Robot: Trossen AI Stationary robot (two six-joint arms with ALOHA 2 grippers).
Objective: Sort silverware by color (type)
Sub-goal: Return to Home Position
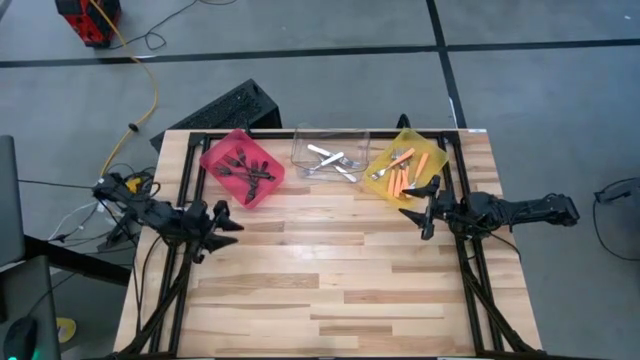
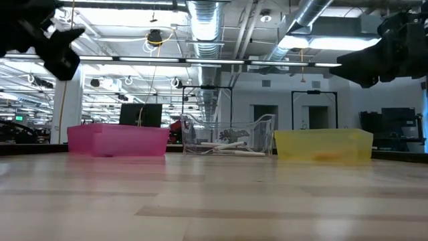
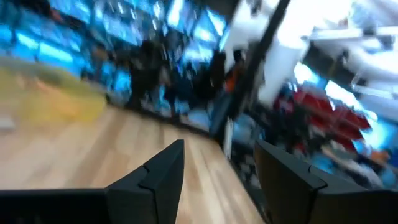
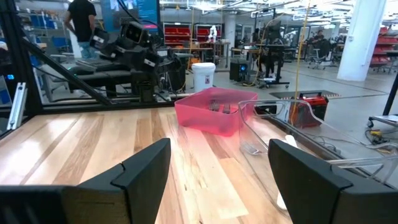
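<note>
Finding black forks [image 1: 245, 170] piled in pink bin [image 1: 212, 158], silver forks [image 1: 328, 158] in clear bin [image 1: 300, 140], orange-handled forks [image 1: 400, 178] in yellow bin [image 1: 438, 155].

Spotting none loose on table [image 1: 330, 280]; judging sorting done.

Lining bins along far edge, likely for equal reach from both sides.

Hovering left gripper [image 1: 228, 220] near left edge, fingers spread, holding nothing.

Hovering right gripper [image 1: 418, 200] near right edge, just beside yellow bin, likewise gaping and empty.

Leaving wide bare boards between arms and toward near edge.

Watching yellow bin's corner when swinging right arm.
</note>
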